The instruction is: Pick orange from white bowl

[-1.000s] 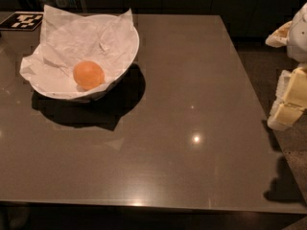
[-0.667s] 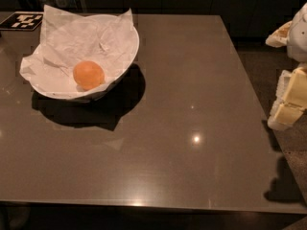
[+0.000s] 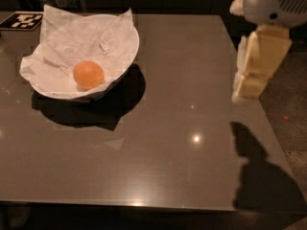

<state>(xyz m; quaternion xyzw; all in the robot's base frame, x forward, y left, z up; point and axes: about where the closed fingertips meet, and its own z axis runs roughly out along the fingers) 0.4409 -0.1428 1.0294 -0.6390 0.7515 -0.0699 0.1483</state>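
Dark, glossy counter (image 3: 168,128) fills most of the camera view, with two small light reflections towards its near edge and a dim, black background behind the far edge. White bowl (image 3: 136,49) stands near the far left corner, upright, casting a heavy shadow on the side towards the near edge. Crumpled white paper (image 3: 81,37) lines the bowl, its pointed corners rising past the rim on the far side. Orange (image 3: 88,74) lies inside the bowl on the paper, in the part of the bowl nearest the near edge, and nothing touches it. A black-and-white patterned marker (image 3: 21,20) lies flat at the far left corner, just beyond the bowl. Gripper (image 3: 249,80), cream-coloured, hangs pointing downward over the right edge of the counter, below a white arm housing (image 3: 273,1) at the far right corner; it is well apart from the bowl and holds nothing visible. Whether the gripper is open or closed cannot be told from this view. Its dark shadow (image 3: 259,176) falls on the counter at the near right corner. Floor (image 3: 288,95) shows past the right edge.
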